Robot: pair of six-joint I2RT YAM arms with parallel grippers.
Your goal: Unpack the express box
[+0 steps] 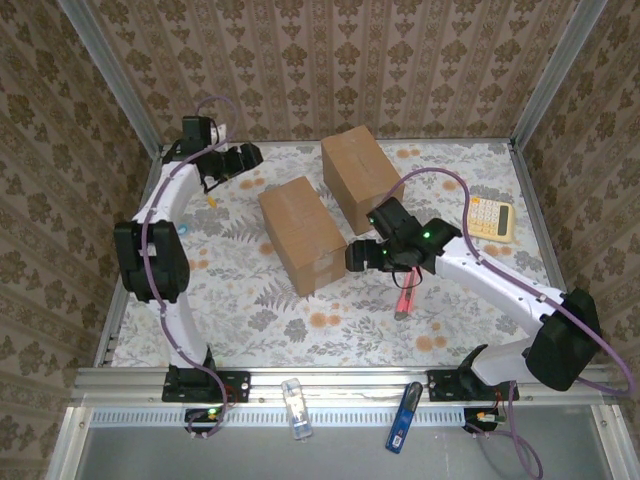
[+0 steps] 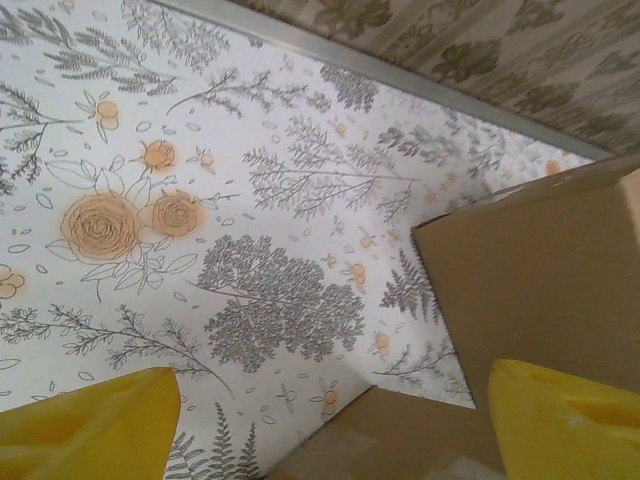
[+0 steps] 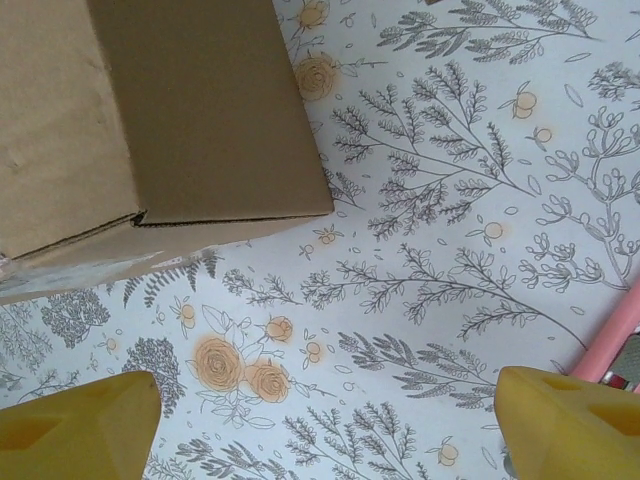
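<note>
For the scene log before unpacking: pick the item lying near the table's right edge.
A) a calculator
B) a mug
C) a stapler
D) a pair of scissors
A: a pale yellow calculator with a keypad lies flat on the floral table, close to its right edge.

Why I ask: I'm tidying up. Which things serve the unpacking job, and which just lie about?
For the job: near cardboard box; far cardboard box; pink tool, possibly a cutter.
Lying about: calculator; clear item; blue item.
</note>
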